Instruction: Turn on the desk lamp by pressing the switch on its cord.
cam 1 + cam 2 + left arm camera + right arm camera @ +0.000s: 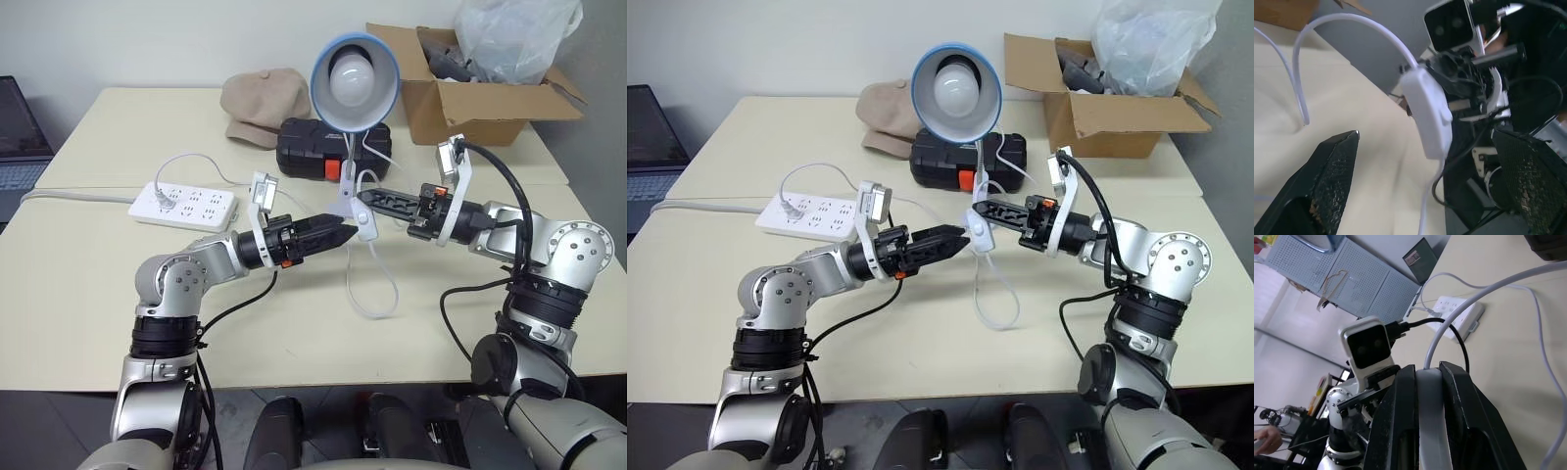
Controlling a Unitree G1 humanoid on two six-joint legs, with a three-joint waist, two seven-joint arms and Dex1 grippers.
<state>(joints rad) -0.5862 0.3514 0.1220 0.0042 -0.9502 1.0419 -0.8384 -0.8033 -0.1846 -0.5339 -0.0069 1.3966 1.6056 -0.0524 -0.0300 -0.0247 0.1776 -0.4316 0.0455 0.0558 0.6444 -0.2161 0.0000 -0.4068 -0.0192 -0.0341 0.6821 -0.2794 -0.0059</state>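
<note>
- No readable brand or writing anywhere; the power strip and the black case are both too small to make out any text.
- The right gripper has its jaws pressed tight on the switch, holding it up off the desk. In the right wrist view the white body sits sandwiched between the two black fingers.
- The left gripper points in from the other side with jaws spread wide, tips just beside the switch, not touching as far as I can tell.
- The cord hangs from the switch in a loop that lies on the desk.
- The desk lamp stands right behind both grippers, bulb looks unlit.
- Further back: a tan cap and a cardboard box.
</note>
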